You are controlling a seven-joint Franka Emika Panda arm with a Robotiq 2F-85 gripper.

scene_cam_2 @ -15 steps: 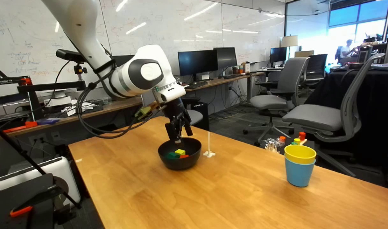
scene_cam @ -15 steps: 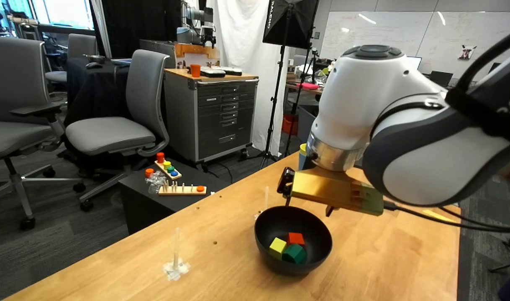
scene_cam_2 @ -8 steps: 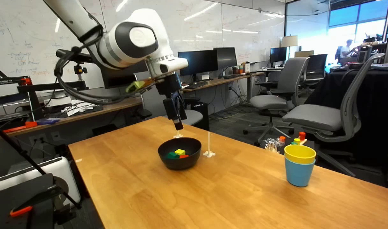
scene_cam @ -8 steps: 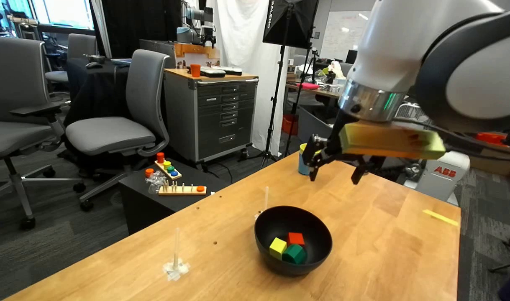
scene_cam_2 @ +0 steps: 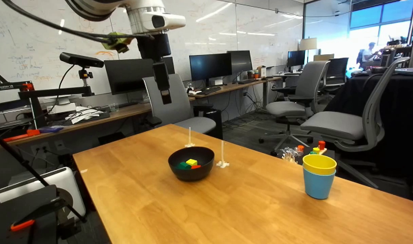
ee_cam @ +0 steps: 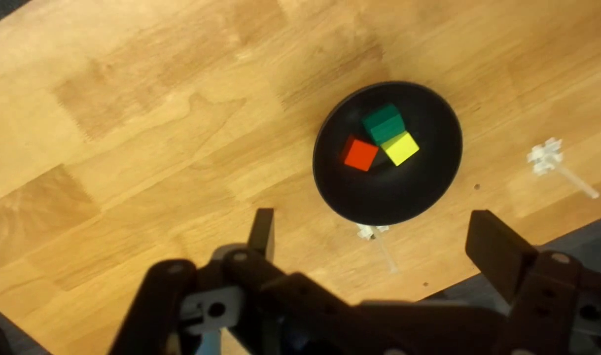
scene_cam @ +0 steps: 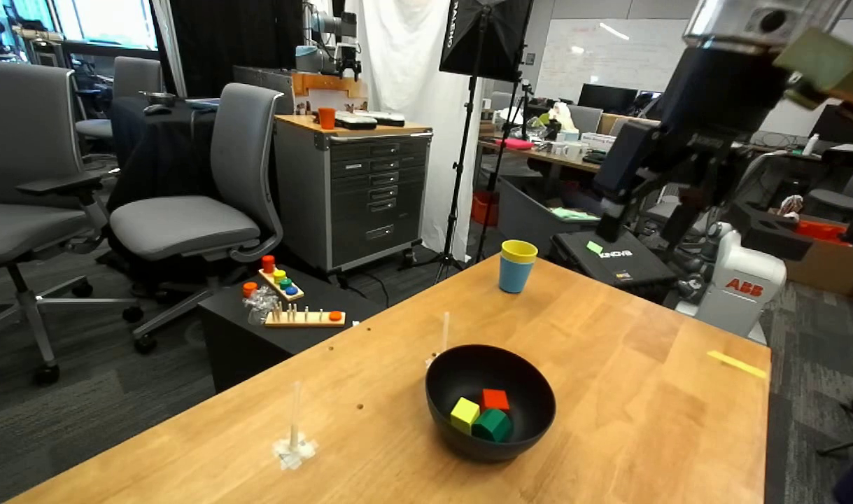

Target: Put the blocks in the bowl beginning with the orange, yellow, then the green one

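Note:
The matte black bowl (scene_cam: 534,409) stands upright on the wooden table; it also shows in an exterior view (scene_cam_2: 192,175) and in the wrist view (ee_cam: 404,197). Inside it lie the orange-red block (ee_cam: 361,155), the yellow block (ee_cam: 400,148) and the green block (ee_cam: 384,123), close together at the bottom. The same orange-red block (scene_cam: 495,400), yellow block (scene_cam: 464,414) and green block (scene_cam: 493,425) show in an exterior view. My gripper (ee_cam: 372,218) is open with nothing between its fingers. It hangs high, well above and apart from the bowl, in both exterior views (scene_cam: 642,231) (scene_cam_2: 166,97).
A yellow cup (scene_cam_2: 319,164) sits in a blue cup (scene_cam_2: 318,184) on the table. Two thin clear rods (scene_cam: 295,416) (scene_cam: 446,332) stand taped to the table, one close to the bowl. A yellow strip (scene_cam: 736,364) lies near a table edge.
My gripper has risen from just above the bowl and drawn back away from it. The bowl and the three blocks inside it have not moved.

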